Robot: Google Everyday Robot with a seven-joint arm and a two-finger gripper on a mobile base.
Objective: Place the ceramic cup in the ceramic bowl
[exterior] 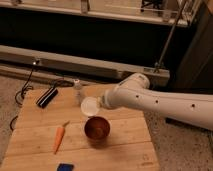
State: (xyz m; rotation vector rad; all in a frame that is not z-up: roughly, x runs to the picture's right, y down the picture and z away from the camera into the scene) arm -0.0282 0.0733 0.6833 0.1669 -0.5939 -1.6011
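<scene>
One small white ceramic cup (90,106) is gripped by the gripper (101,103), whose fingers are closed tight on it, with the cup tipped so its open mouth is turned toward the camera. Far off to the gripper's left, a black oblong object (47,97) is laid on the wooden table (127,145). Lower left of the gripper, an orange carrot (59,137) can be seen. A slim clear shaker bottle (78,91) is stood just up-left of the gripper. Just below the gripper, the glossy reddish-brown ceramic bowl (97,129) is parked, not touched by the cup.
</scene>
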